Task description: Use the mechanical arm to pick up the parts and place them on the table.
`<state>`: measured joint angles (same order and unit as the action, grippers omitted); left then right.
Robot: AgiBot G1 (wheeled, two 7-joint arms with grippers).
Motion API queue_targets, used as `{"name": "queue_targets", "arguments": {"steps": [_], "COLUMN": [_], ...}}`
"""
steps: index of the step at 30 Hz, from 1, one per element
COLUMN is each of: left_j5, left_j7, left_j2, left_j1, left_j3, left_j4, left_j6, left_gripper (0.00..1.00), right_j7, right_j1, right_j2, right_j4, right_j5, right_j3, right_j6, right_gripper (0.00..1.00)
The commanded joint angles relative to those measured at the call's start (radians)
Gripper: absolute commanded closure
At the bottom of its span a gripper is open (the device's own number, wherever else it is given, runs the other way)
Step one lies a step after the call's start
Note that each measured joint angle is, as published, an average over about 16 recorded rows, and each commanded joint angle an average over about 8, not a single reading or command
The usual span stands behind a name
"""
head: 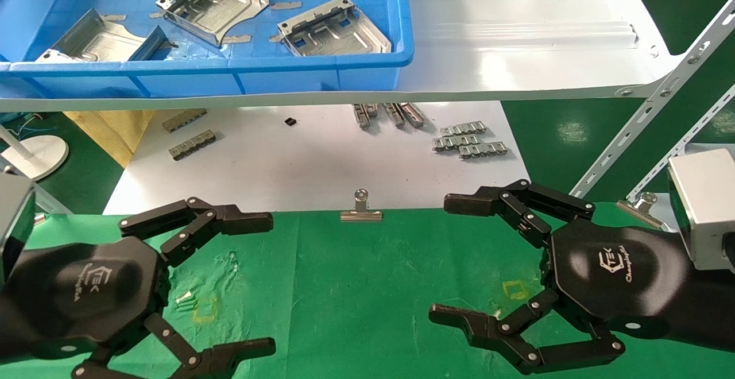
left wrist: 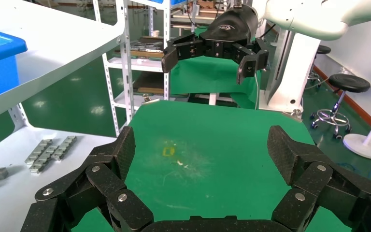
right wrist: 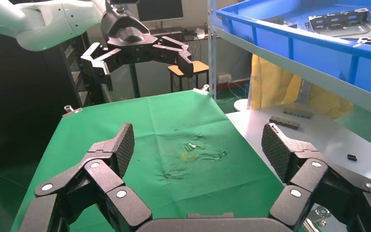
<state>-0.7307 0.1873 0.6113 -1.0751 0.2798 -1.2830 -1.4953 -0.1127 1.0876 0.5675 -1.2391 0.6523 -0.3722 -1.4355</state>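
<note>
Three silver stamped parts lie in a blue tray (head: 201, 72) on the white shelf: one at the left (head: 95, 40), one in the middle (head: 215, 3), one at the right (head: 336, 28). One part also shows in the right wrist view (right wrist: 345, 21). My left gripper (head: 270, 284) and right gripper (head: 441, 258) hover high over the green table (head: 356, 287), facing each other, both open and empty. The left wrist view shows the left gripper (left wrist: 200, 150) open over bare cloth, and the right wrist view shows the same for the right gripper (right wrist: 198, 145).
The white shelf (head: 517, 51) overhangs a white sheet with small linked grey strips (head: 468, 143). A binder clip (head: 360, 212) sits on the table's far edge. Yellow square marks (head: 515, 290) are on the cloth. Slanted shelf braces (head: 643, 120) stand at the right.
</note>
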Motion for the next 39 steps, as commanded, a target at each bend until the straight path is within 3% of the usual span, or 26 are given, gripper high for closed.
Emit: {"name": "queue_targets", "arguments": {"steps": [1,39], "left_j5": [0.000,0.004], "left_j7": [0.000,-0.002], "left_j2": [0.000,0.001], "left_j1": [0.000,-0.014], "left_j3": [0.000,-0.005], "left_j4": [0.000,-0.003], "left_j6": [0.000,0.000], "left_gripper": [0.00,0.00], "right_j7": [0.000,0.000], "right_j1": [0.000,0.000], "right_j2": [0.000,0.000], "right_j4": [0.000,0.000], "right_j5": [0.000,0.000], "right_j3": [0.000,0.000], "right_j6": [0.000,0.000], "right_gripper": [1.00,1.00]}}
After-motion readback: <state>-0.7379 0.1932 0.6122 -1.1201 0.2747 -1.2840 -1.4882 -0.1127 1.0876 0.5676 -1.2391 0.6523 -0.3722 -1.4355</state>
